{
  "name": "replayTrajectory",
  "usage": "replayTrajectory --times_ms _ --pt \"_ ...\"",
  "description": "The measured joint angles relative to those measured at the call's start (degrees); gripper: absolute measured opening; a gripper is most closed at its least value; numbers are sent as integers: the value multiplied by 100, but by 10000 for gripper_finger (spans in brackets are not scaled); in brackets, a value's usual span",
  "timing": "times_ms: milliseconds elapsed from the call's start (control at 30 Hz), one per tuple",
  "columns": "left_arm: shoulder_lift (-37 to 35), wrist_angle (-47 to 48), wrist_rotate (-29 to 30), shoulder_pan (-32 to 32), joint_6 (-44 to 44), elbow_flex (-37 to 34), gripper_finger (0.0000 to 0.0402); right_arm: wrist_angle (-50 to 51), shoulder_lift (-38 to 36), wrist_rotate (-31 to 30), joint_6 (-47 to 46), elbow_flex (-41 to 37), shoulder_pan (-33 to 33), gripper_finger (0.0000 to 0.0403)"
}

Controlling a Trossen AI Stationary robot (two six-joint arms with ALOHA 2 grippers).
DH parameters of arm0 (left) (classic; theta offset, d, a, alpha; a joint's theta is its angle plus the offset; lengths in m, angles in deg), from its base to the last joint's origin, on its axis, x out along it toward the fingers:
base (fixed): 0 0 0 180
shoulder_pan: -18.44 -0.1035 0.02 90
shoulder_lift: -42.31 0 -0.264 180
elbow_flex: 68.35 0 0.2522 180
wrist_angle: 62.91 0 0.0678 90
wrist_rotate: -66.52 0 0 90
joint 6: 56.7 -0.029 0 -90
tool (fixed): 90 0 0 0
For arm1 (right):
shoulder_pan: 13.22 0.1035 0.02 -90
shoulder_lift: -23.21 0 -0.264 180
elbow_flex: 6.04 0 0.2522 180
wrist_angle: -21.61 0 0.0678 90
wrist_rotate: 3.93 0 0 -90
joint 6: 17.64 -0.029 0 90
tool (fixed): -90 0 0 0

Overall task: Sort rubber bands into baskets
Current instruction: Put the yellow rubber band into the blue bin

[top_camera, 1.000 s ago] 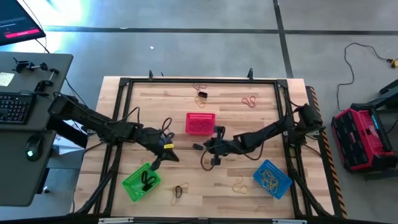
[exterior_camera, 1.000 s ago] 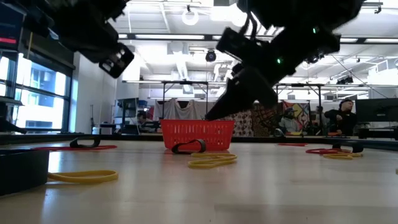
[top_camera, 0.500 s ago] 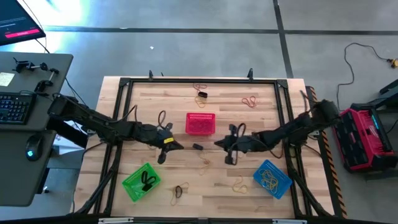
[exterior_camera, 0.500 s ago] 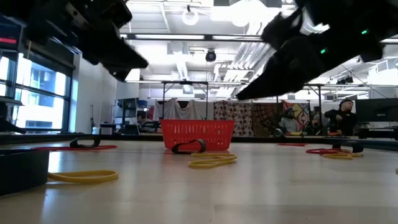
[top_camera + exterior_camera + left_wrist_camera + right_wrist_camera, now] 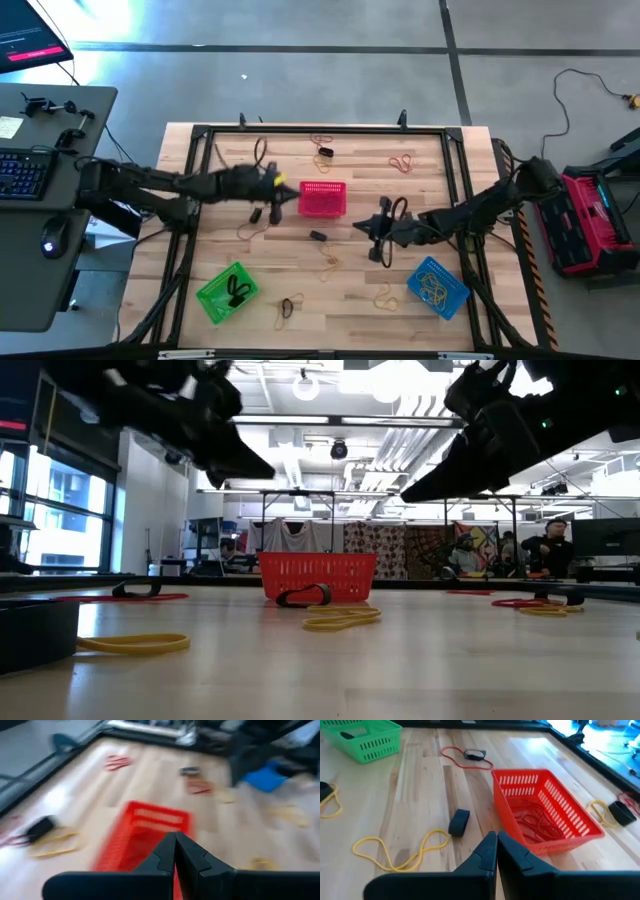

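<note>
The red basket [image 5: 322, 198] stands mid-table with reddish rubber bands [image 5: 536, 821] inside. The green basket [image 5: 228, 292], holding black bands, sits near left; the blue basket [image 5: 437, 285], holding tan ones, sits near right. Loose bands lie flat on the wood: a black one [image 5: 459, 822], a yellow one [image 5: 395, 852], a red loop [image 5: 462, 759]. My left gripper [image 5: 175, 847] hovers shut just left of the red basket, above the table [image 5: 245, 460]. My right gripper [image 5: 496, 845] hovers shut right of the basket [image 5: 358, 228]. No band shows in either.
More bands lie near the far edge [image 5: 322, 150] and far right [image 5: 402, 162], and along the near edge between the baskets [image 5: 290, 308] [image 5: 385, 295]. A black frame [image 5: 200, 135] runs round the tabletop. People stand in the room behind the table [image 5: 550, 550].
My left gripper has swung from beside the green basket toward the table's far edge, up to the red basket's left side, rising a little. My right gripper has drawn back from mid-table toward the right edge and lifted. Both stayed shut. No band has moved.
</note>
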Motion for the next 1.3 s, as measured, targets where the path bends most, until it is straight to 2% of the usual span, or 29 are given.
replayTrajectory --times_ms 100,233,500,733,967,1100,1300 --pt "4 657 -252 -562 -426 436 0 94 4 2 -58 0 -27 0" --pt "249 805 -883 -1190 -751 816 0 100 5 2 -58 0 -27 0" --pt "1528 850 -1732 -1901 -1291 1298 0 101 9 4 -74 0 -27 0" --pt "2482 973 -2176 -2348 -1577 1963 0 -13 9 -52 -193 0 -106 0" --pt "3295 1789 -2108 -2546 -2106 2776 14 -8 9 7 -595 0 -345 0" --pt "3613 1958 -1935 -2545 -2423 3084 44 16 10 125 -614 0 -460 0" --pt "3845 1880 -1665 -2576 -2650 3163 96 57 11 319 -513 0 -698 0"
